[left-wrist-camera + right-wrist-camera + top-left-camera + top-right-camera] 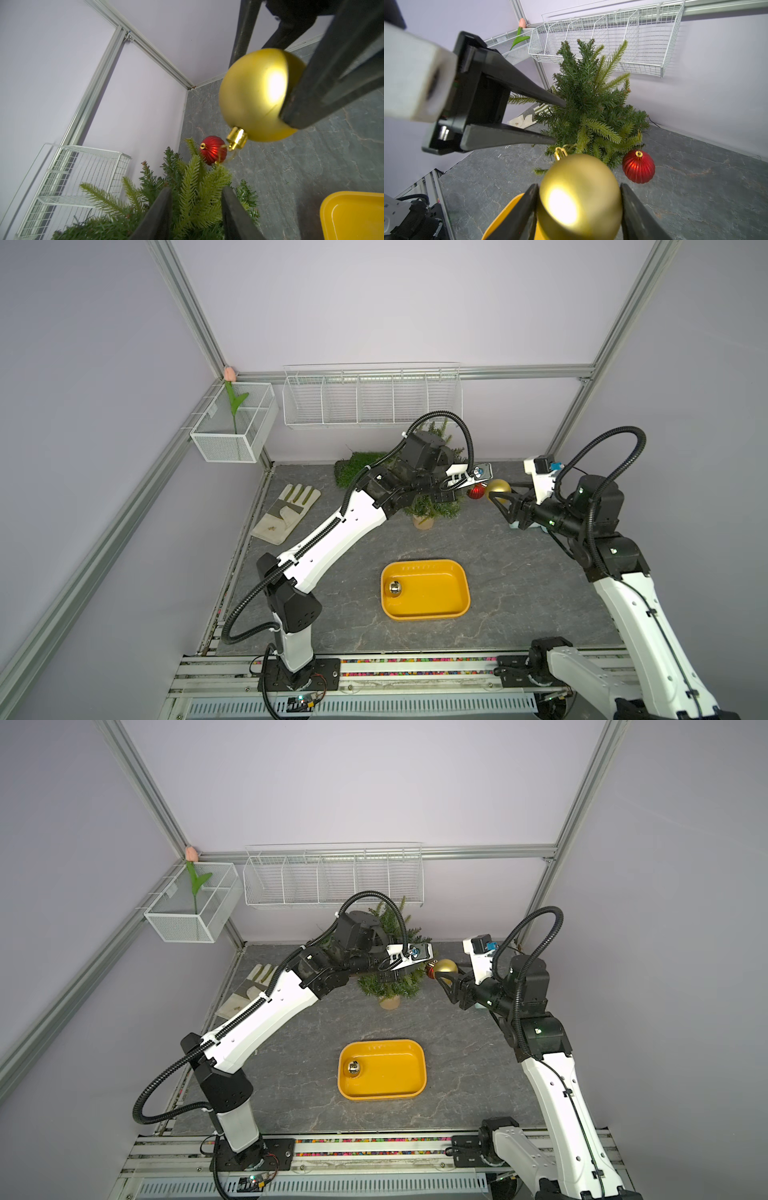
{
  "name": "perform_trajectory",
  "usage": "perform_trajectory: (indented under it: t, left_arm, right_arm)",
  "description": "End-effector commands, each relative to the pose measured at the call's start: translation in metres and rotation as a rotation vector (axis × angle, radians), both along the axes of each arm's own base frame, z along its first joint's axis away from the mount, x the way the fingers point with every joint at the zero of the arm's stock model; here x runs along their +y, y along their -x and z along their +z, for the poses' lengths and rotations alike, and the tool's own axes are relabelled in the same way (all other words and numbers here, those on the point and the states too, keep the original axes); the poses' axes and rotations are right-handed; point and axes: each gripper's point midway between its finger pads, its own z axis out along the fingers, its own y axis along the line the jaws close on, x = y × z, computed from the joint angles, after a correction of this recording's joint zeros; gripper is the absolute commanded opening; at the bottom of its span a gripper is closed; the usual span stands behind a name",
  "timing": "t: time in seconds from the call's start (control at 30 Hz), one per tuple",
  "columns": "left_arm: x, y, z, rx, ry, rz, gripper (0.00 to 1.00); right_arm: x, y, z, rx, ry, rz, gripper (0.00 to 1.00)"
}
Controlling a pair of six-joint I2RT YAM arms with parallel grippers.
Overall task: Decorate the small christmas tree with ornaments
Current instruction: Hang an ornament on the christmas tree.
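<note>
The right gripper [579,187] is clamping the matte gold bauble [249,93] between both fingers. Its cap [560,152] is pointing straight out past the fingertips at the small christmas tree [591,93], with the loop up in the air near the left gripper's fingertips. Opposite, the left gripper [560,124] is in the air in front of the foliage, 2 fingers parted close to the loop. The red bauble [638,166] is dangling from a branch just beside the gold one.

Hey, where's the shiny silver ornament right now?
In both top views the shiny silver ornament lies inside the yellow tray, at the tray's end nearer the left arm, well in front of the small christmas tree.
</note>
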Motion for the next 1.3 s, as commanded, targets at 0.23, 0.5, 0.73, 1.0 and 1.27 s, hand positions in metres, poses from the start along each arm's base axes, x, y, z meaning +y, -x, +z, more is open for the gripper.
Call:
perform_trajectory:
  t: [0.23,0.5,0.73,1.0,1.27]
  left_arm:
    - [-0.013,0.002,-0.004,0.057,0.038,-0.054,0.43]
    - [-0.016,0.016,-0.004,0.101,0.045,-0.137,0.41]
    - [-0.014,0.023,-0.005,0.138,0.045,-0.165,0.41]
    - [-0.012,0.031,-0.019,0.194,-0.021,-0.202,0.44]
    - [-0.018,0.029,-0.002,0.212,0.048,-0.194,0.47]
  right_arm:
    - [0.008,0.014,0.031,-0.096,-0.042,0.073,0.38]
    - [0.009,0.014,0.034,-0.105,-0.045,0.075,0.38]
    - [0.008,0.014,0.034,-0.107,-0.043,0.072,0.39]
    - [0.006,0.016,0.037,-0.123,-0.035,0.057,0.38]
    - [0.008,0.018,0.033,-0.108,-0.037,0.075,0.38]
